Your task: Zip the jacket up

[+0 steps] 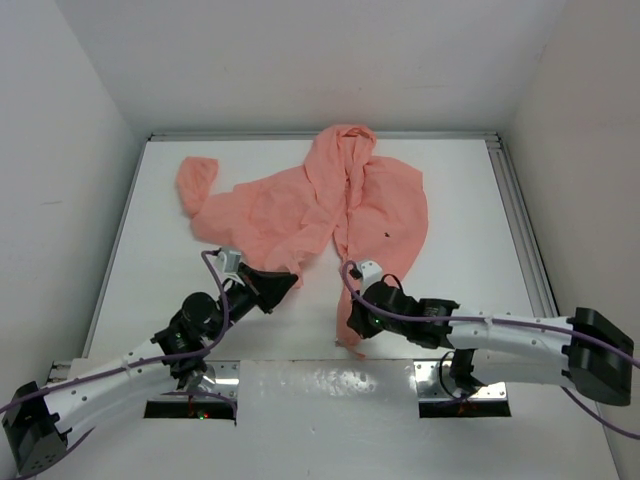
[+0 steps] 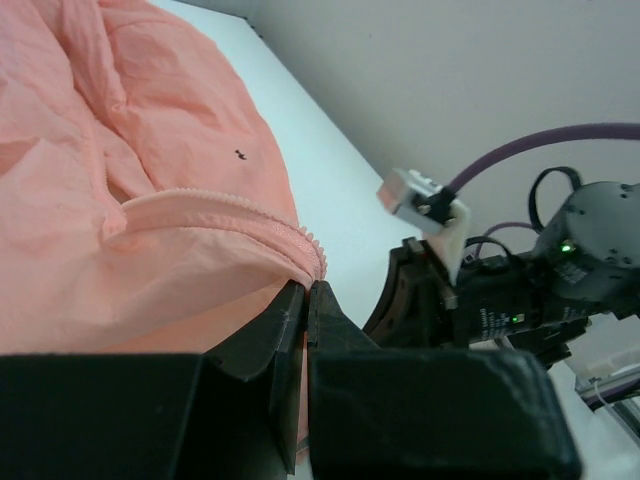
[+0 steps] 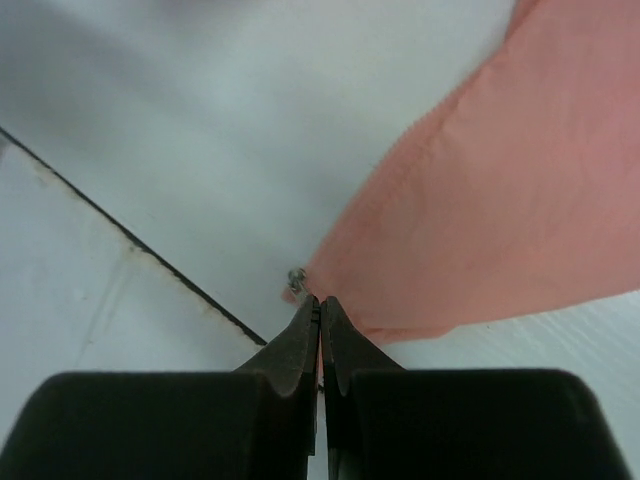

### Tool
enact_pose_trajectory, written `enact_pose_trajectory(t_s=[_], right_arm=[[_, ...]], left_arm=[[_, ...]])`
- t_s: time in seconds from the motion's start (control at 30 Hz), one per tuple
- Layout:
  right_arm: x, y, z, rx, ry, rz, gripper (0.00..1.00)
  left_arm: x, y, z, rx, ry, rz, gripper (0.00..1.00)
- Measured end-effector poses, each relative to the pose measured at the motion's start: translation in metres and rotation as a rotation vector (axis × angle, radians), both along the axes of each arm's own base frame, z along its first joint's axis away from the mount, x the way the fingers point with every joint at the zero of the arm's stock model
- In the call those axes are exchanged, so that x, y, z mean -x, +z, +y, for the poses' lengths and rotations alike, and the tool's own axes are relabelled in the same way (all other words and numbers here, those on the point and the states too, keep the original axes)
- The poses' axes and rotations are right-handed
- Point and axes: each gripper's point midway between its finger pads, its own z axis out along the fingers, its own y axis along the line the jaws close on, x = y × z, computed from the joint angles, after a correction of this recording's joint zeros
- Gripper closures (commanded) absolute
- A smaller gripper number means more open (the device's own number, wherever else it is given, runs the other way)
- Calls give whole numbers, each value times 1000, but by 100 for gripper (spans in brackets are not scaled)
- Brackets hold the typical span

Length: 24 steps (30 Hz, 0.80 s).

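The salmon-pink jacket (image 1: 330,205) lies open on the white table, hood toward the back wall. A tiny dark mark (image 1: 388,235) is on its right panel. My left gripper (image 1: 277,284) is shut on the bottom corner of the left front panel. In the left wrist view the fingertips (image 2: 309,292) pinch the fabric just below the zipper teeth (image 2: 235,204). My right gripper (image 1: 351,320) is shut, empty, above the bottom end of the right front edge. In the right wrist view its tips (image 3: 320,304) hover over the hem next to a small metal zipper part (image 3: 296,278).
A sleeve (image 1: 197,183) lies bunched at the back left. White walls enclose the table (image 1: 170,280) on three sides, with a metal rail (image 1: 520,220) along the right edge. The right arm (image 2: 520,290) shows close by in the left wrist view.
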Motion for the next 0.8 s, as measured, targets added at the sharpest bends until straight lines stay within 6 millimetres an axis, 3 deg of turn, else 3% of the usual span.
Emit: enact_pose_trajectory(t_s=[0.07,0.2,0.33,0.57,0.8], right_arm=[[2,-10,-3,38,-8,17,94],[6,-30,-11,123,-28,48,71],[10,-41,-13,180,-25,64,61],[15,-48,-5,224,5,65,58],[6,-51,-2,292,-21,16,57]], left_arm=[[2,2,-2,-6,-16,-19,100],[3,-2,-6,-35,-41,-35,100],[4,-5,-6,-57,-49,-42,100],[3,-10,-6,-77,-48,-36,100],[4,-10,-5,-81,-47,-31,100]])
